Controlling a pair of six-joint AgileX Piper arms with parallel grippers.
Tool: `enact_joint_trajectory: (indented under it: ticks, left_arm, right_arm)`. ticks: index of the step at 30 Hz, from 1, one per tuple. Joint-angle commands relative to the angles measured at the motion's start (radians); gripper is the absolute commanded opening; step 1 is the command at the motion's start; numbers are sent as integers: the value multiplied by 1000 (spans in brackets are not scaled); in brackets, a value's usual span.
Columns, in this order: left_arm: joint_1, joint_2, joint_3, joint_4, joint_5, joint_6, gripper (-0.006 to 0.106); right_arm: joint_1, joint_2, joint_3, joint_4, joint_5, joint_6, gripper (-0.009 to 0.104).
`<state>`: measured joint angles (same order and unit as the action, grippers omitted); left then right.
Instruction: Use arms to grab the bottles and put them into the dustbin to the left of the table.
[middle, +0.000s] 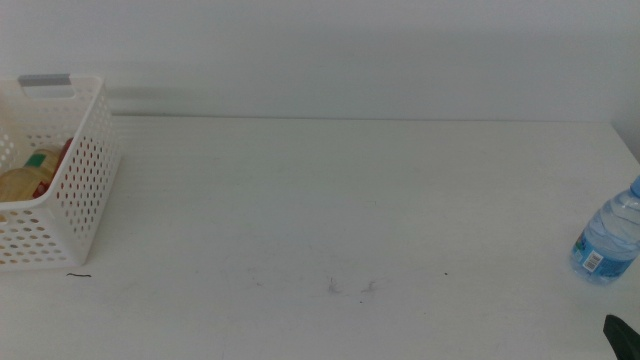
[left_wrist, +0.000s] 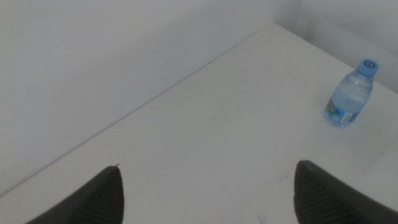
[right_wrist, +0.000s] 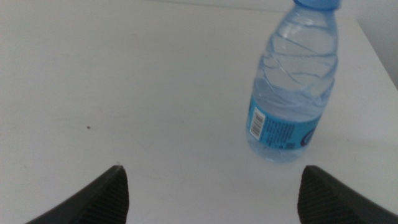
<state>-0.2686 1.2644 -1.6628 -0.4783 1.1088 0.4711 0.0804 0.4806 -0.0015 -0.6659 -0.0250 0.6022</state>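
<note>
The water bottle (right_wrist: 291, 87) was stood upright at the counter's (middle: 350, 220) right edge, just beyond the right tool (right_wrist: 211, 186), whose jaws were held apart; the left tool (left_wrist: 208, 190) was likewise spread.

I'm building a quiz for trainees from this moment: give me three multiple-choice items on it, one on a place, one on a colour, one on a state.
1. Where does the water bottle stand?
A. in the basket
B. at the table's right edge
C. at table centre

2. Its cap is:
A. blue
B. red
C. white

3. The right gripper is:
A. shut on the bottle
B. open, empty
C. shut, empty

Answers: 1 B, it is far from the basket. 2 A, the left wrist view shows it. 3 B, the jaws stand wide apart, short of the bottle.
</note>
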Motion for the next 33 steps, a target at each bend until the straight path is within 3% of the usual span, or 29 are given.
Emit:
enact_joint_trajectory:
  ticks: [1, 7, 13, 14, 18, 23, 29, 33]
  left_arm:
    - [-1, -8, 6, -1, -36, 1, 94]
    - [-1, -8, 6, -1, -48, 1, 94]
    - [-1, -8, 6, -1, -48, 1, 94]
    - [-1, -8, 6, -1, -50, 1, 94]
    - [-1, -8, 6, -1, -50, 1, 94]
    - [-1, -8, 6, -1, -52, 1, 94]
    - [-1, -8, 6, -1, -52, 1, 94]
    - [-1, -8, 6, -1, -52, 1, 94]
  right_arm:
    - [-27, 18, 2, -13, -46, -4, 88]
    - [-265, 117, 2, -11, -203, -15, 88]
    - [-289, 325, 2, 15, -440, -84, 88]
    - [-289, 387, 2, 45, -475, -119, 88]
    - [-289, 625, 2, 266, -644, -277, 88]
    - [-289, 760, 2, 479, -764, -287, 88]
    - [-289, 761, 2, 580, -784, -287, 88]
    - [-289, 761, 2, 564, -785, -281, 88]
